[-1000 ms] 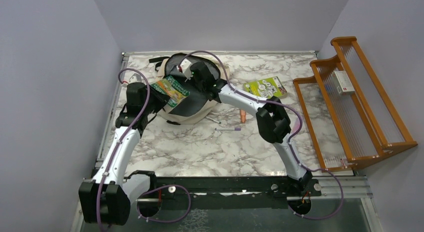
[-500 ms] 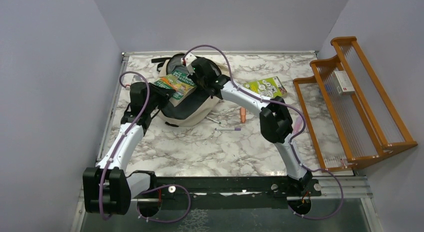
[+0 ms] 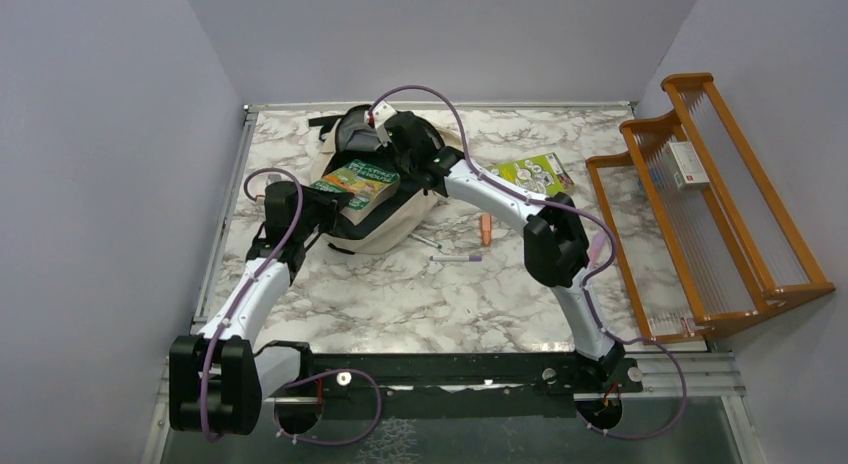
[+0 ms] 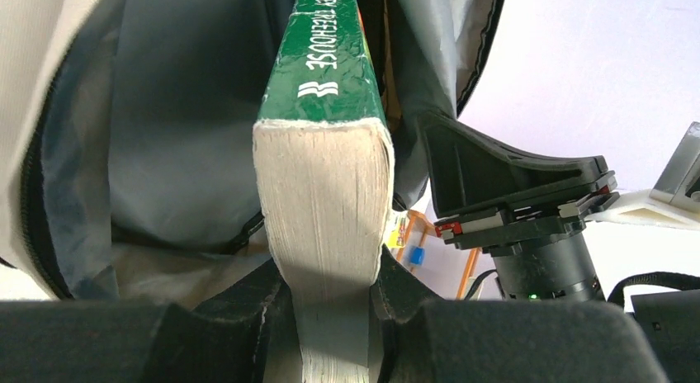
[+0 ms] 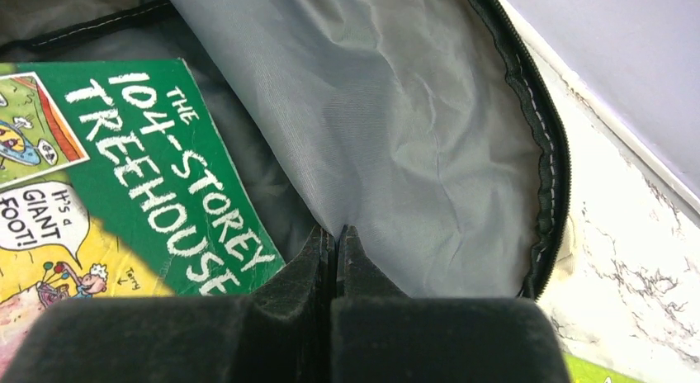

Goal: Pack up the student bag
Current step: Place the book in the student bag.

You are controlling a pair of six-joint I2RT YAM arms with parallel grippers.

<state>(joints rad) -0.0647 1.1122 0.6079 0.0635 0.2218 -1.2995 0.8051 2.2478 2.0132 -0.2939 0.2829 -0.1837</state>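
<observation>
- My left hand [image 4: 334,309] pinches the book [image 4: 326,193] across its covers, nosing it into the student bag [image 3: 392,224], which lies open at the desk's [image 3: 400,294] far left.
- My right hand [image 5: 334,249] is pressed together on a fold of lining [image 5: 396,152], propping the mouth open. If that thin fabric slips, the flap drops onto the book.
- A book corner may snag the zipper [image 5: 546,152].

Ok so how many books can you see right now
2. One green book is held by the left gripper at the mouth of the student bag; a second book lies flat on the table, right of the bag. Others may be hidden inside.
</observation>
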